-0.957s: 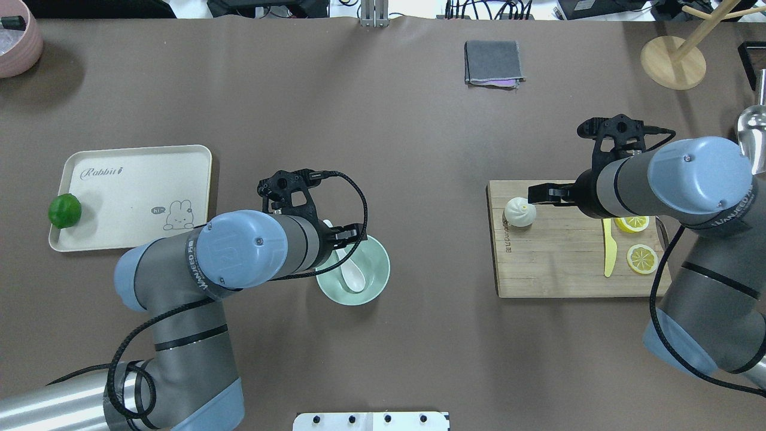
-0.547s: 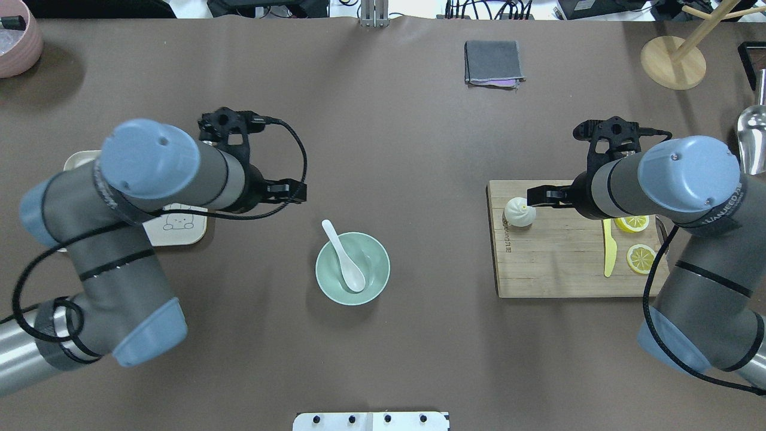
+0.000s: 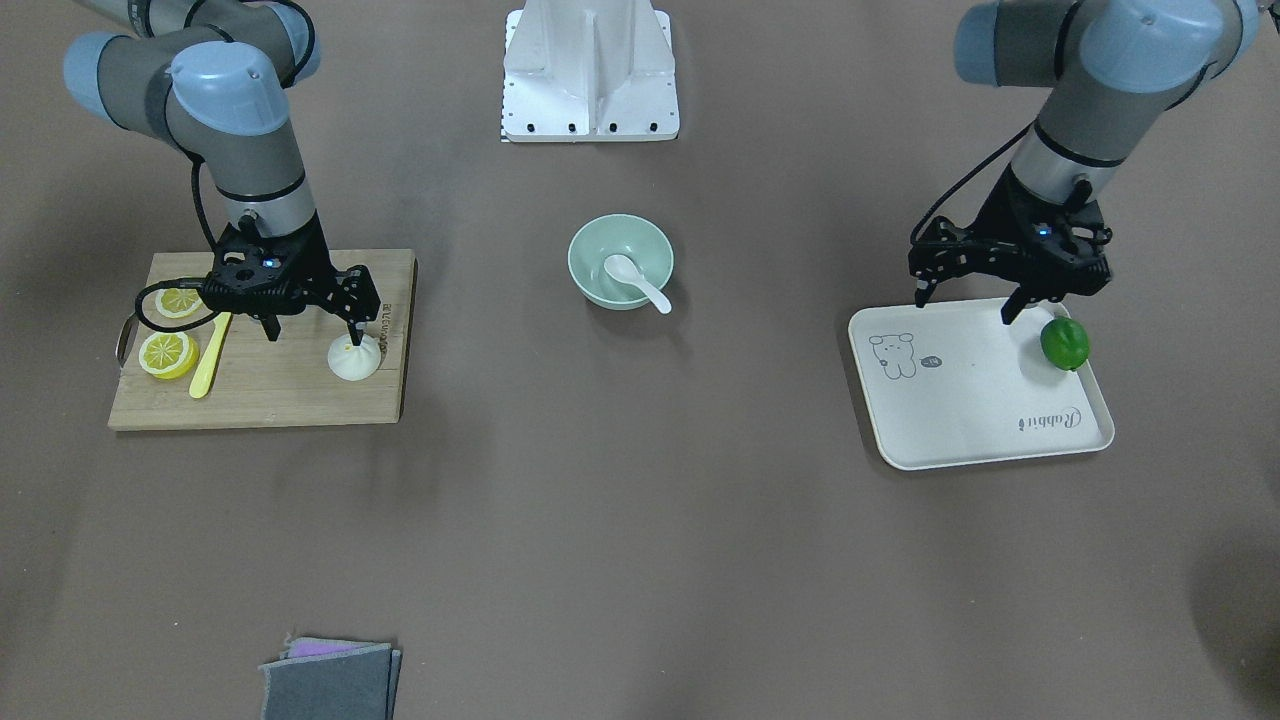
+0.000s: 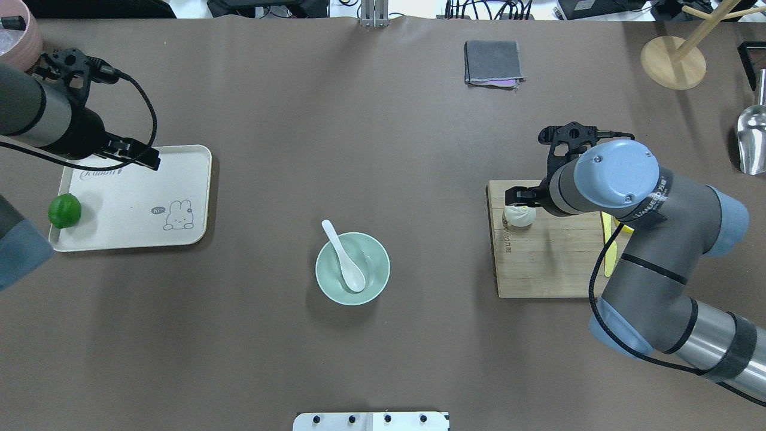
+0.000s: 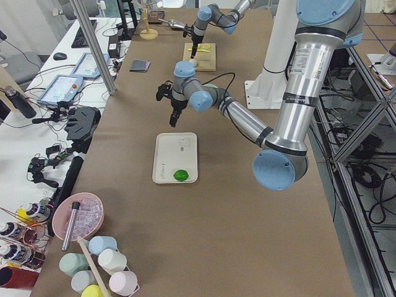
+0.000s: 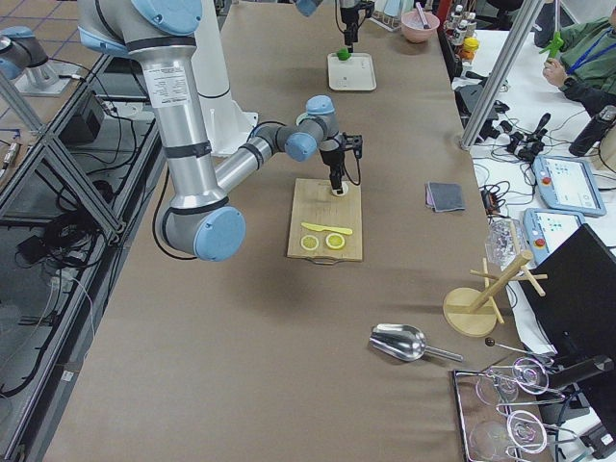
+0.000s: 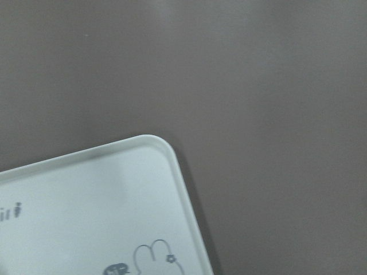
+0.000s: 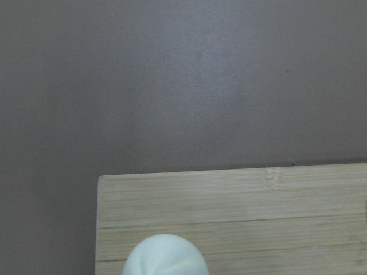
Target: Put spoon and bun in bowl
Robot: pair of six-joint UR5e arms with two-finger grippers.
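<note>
Currently spoon (image 3: pixel 632 277) lies in bowl (image 3: pixel 588 268), bun (image 3: pixel 354 362) sits on cutting board (image 3: pixel 290 405) beneath right gripper (image 3: pixel 313 332), jaws apart, left gripper (image 3: pixel 965 308) likewise spread over tray (image 3: pixel 960 425); bun judged soft, light, squashable, so pinch gently across its round sides.

Spoon (image 4: pixel 344 256) lay in bowl (image 4: pixel 375 263), scoop inside, handle over far-left rim. Bowl sat mid-table, toward near side. Bun (image 4: pixel 519 218) rested on far-left corner of cutting board (image 4: pixel 538 266), at right. Right gripper (image 4: pixel 522 197) hung directly over bun, partly covering it. Left gripper (image 4: pixel 134 154) hovered above far edge of tray (image 4: pixel 149 179), far left. Lime (image 4: pixel 64 211) sat at tray's left edge. Yellow knife (image 4: pixel 608 258) showed only in part at board's right side. Folded grey cloth (image 4: pixel 494 61) lay far, right of centre.
</note>
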